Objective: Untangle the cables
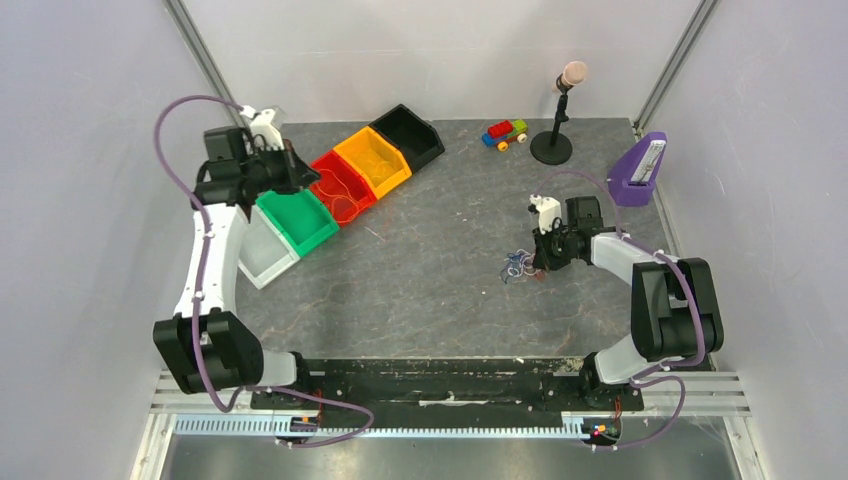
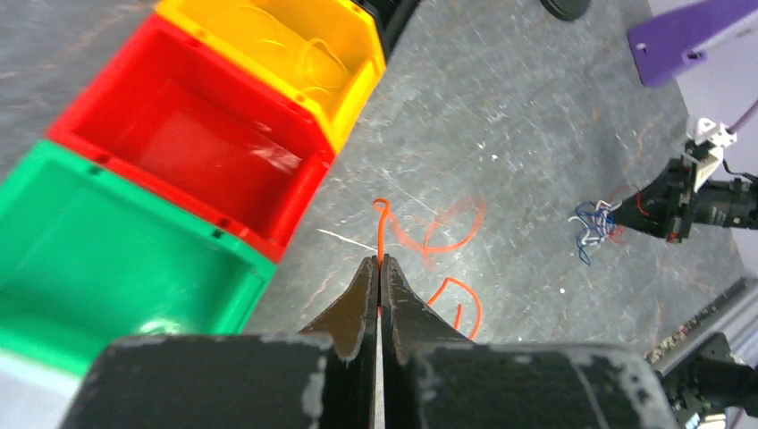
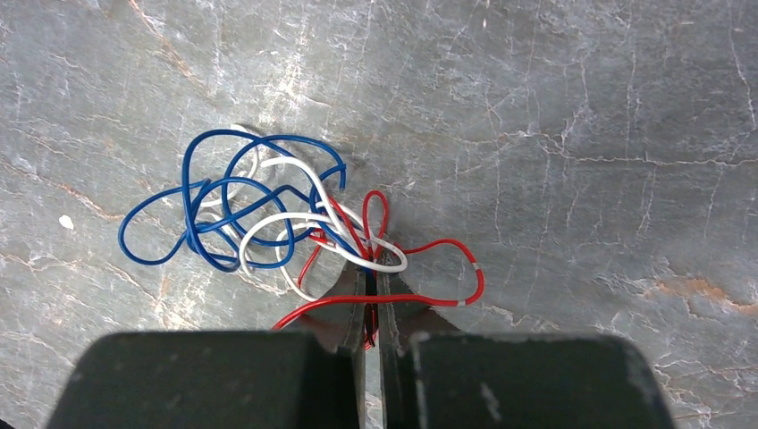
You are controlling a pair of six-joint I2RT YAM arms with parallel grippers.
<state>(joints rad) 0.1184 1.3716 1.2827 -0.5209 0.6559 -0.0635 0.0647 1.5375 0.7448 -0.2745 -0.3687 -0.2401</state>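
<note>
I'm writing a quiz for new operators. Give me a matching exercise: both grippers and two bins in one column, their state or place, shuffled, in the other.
1 left gripper
2 right gripper
3 green bin
4 yellow bin

A between red bin and black bin
B shut on red cable
C shut on orange cable
D between white bin and red bin

Pairs: 1-C, 2-B, 3-D, 4-A

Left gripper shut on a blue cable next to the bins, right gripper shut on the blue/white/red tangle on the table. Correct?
One thing is off. The left gripper is shut on an orange cable, not a blue one; the left wrist view shows it. The rest stands: it is next to the bins, and the right gripper is shut on the blue, white and red tangle on the table.
</note>
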